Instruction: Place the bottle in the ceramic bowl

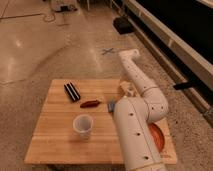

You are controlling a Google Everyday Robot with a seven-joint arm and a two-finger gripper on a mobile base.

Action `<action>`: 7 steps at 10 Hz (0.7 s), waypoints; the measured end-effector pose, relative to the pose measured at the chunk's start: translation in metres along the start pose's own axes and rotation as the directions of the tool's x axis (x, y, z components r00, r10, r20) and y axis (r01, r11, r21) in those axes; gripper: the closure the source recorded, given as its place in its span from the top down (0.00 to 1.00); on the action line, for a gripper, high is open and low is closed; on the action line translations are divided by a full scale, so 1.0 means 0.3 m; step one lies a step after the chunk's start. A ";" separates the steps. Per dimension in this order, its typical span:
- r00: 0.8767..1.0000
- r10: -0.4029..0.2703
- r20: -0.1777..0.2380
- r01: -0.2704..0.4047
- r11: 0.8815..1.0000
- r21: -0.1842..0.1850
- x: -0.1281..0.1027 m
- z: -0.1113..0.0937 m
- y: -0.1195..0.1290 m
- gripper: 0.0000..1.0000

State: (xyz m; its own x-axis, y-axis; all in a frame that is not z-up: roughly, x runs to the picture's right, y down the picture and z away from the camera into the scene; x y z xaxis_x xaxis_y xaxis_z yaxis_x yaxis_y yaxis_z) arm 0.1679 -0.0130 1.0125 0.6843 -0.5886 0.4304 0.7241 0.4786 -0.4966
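Note:
The ceramic bowl (156,136) is red-orange and sits at the table's right front, mostly hidden behind my white arm. The bottle is not visible; it may be hidden behind the arm or the gripper. My gripper (127,90) hangs over the table's far right part, just right of a blue sponge (111,105) and well behind the bowl.
A wooden table (55,140) holds a translucent white cup (83,126) at the front middle, a black flat object (72,92) at the back left, and a small red-brown item (90,104) in the middle. A polished floor surrounds the table; a dark wall runs along the right.

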 end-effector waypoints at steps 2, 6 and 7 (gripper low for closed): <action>1.000 -0.003 0.009 0.003 1.000 -0.009 -0.001 0.009 0.012 0.80; 0.999 0.024 0.021 -0.024 0.999 -0.037 0.020 0.026 0.086 0.80; 0.999 0.027 0.029 -0.026 0.999 -0.043 0.016 0.026 0.100 0.80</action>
State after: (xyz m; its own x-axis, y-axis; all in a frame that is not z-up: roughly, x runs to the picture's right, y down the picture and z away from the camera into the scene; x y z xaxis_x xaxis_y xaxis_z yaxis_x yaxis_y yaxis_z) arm 0.1936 0.0037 1.0056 0.7061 -0.5558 0.4387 0.7016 0.4655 -0.5395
